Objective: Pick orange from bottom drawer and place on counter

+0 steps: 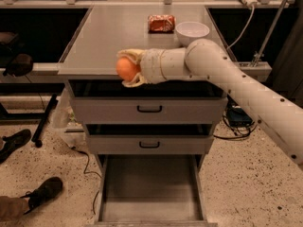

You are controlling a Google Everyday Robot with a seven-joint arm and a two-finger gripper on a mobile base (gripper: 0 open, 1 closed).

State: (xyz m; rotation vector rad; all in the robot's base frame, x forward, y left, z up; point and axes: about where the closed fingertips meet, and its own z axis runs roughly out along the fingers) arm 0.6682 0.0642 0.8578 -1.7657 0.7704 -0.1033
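Grey steel all round. Nearest: bottom drawer (151,188) is pulled fully out, a wide shallow tray with low side walls, flat grey floor showing. Above it are two upper drawers (149,126), each with a black handle: the middle one has a dark gap over its front, and so does the top one. Speckled floor on both sides, with a dark shoe (45,190) at lower left. My gripper (129,68) is up at counter height, at the front edge and left of centre. Its pale fingers (130,54) sit above and below the orange (126,70), pinching it between them. The orange is small, round and smooth, evenly coloured, and mostly exposed on its left side. I can't tell whether it hangs over the surface or just in front of the lip, and no contact with the counter (113,37) is visible. My white arm (227,79) comes in from the right, across the counter's front right corner. The matte grey top runs back from there. At the far end is an orange-red snack packet (161,23), and just right of it, close beside, a white bowl (192,32). The bowl's inside reads plain white and nothing visible pokes above the rim.
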